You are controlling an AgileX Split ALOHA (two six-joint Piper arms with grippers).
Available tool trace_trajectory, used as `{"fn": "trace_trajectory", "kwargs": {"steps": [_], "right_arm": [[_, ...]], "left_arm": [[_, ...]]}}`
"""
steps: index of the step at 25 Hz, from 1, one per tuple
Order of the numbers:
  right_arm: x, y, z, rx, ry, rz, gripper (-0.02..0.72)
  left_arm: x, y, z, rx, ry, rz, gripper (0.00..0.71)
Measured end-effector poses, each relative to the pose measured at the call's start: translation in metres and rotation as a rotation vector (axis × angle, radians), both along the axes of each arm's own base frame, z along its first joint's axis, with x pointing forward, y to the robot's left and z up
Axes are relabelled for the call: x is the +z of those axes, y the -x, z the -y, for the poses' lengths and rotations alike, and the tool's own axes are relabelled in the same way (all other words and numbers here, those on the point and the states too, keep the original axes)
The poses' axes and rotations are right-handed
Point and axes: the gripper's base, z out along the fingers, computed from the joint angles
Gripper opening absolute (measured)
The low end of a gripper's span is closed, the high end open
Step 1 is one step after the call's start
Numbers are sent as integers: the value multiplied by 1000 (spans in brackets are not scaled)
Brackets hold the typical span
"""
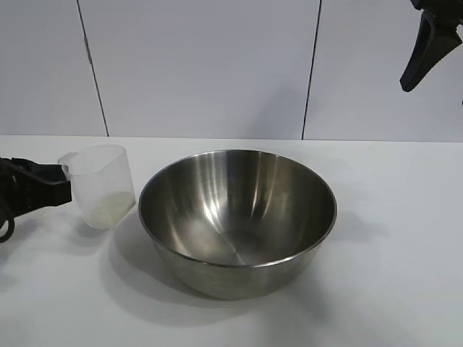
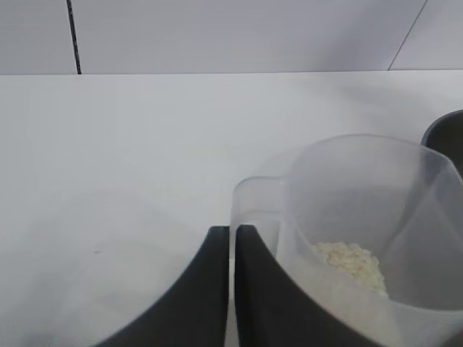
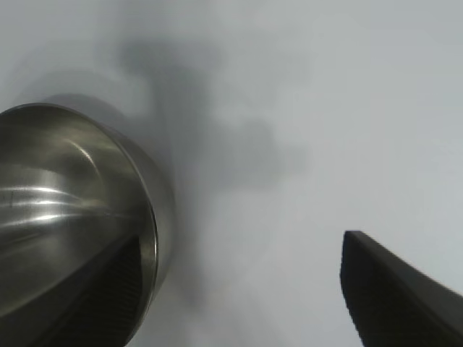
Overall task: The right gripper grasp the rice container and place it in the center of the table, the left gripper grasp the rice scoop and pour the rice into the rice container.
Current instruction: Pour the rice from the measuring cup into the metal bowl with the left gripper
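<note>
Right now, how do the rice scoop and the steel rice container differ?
The rice scoop is small, translucent plastic; the rice container is a big shiny steel bowl. The scoop holds the rice; the container is empty. The left gripper pinches the scoop's handle; nothing grips the container, which sits on the table. Both are upright, open-topped, side by side.

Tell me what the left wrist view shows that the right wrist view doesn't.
Only the left wrist view shows the rice scoop with rice in it, its handle clamped in the left gripper. Only the right wrist view shows the right gripper, jaws open, one over the rice container. Both share the white table.
</note>
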Motion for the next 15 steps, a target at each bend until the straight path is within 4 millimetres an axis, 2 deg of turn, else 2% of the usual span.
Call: {"fn": "trace_trajectory", "kwargs": {"steps": [7, 15], "right_arm": [[0, 0, -1, -1, -8, 0, 523], [0, 0, -1, -1, -8, 0, 523]], "left_arm": [[1, 0, 0, 1, 11, 0, 8], [23, -1, -1, 15, 16, 84, 7]]}}
